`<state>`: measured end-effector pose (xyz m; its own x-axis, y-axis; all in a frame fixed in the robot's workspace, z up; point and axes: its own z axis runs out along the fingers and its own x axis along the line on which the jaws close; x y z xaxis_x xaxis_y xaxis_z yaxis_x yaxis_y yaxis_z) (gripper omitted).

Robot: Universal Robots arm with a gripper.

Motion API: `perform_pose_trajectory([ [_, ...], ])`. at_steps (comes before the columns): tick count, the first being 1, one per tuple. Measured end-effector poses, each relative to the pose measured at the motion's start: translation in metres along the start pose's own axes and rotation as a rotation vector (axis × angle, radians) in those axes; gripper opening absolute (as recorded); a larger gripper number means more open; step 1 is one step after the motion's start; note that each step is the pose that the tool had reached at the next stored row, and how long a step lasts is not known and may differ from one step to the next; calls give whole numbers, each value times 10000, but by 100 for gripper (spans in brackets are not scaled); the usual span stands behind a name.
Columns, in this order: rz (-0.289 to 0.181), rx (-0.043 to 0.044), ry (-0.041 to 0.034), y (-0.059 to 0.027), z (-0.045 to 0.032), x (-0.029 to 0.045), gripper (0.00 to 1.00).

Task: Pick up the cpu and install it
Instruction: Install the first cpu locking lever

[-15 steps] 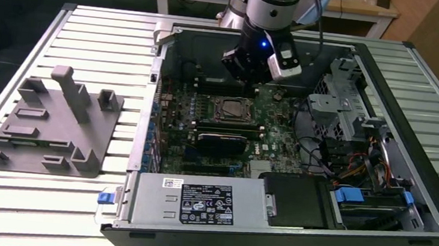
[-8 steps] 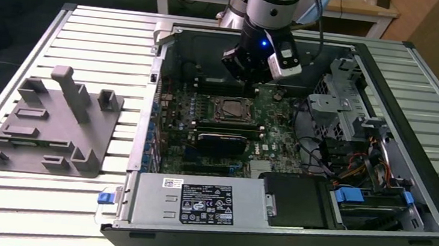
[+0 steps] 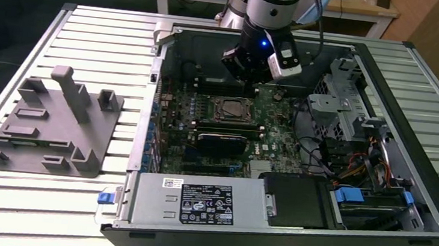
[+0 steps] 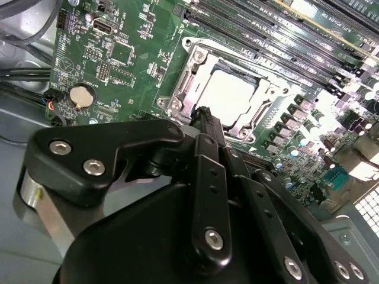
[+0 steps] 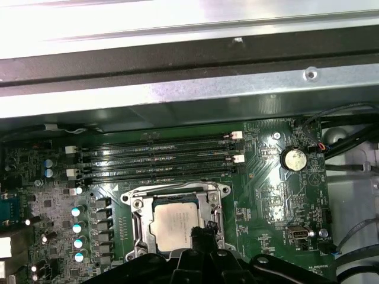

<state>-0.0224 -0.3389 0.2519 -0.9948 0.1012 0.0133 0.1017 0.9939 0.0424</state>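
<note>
1 cpu point(image 5: 176, 222) sits in socket point(image 5: 137, 204); your gripper point(image 4: 204, 112) fingers pressed together, empty, above it; descending risks bent pins.

Single arm reaching steeply down, wrist vertical, gripper point(image 3: 244, 77) hanging low, black fingers point(image 4: 207, 177) pressed together

In the exterior view the arm point(image 3: 273, 4) is showing a silver-grey tubular body with a black cable running alongside, ending in a black wrist block where a small blue light is glowing beside a pale module. In the second wrist view the gripper point(image 4: 204, 118) is appearing as matte black linkage bars studded with silver screw heads.
</note>
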Motion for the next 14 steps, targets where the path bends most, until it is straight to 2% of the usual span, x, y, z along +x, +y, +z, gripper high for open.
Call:
perform_pose_trajectory([
  [11,0,-23,-3,-39,4,7,11],
  [14,-2,-62,-18,-48,12,18,11],
])
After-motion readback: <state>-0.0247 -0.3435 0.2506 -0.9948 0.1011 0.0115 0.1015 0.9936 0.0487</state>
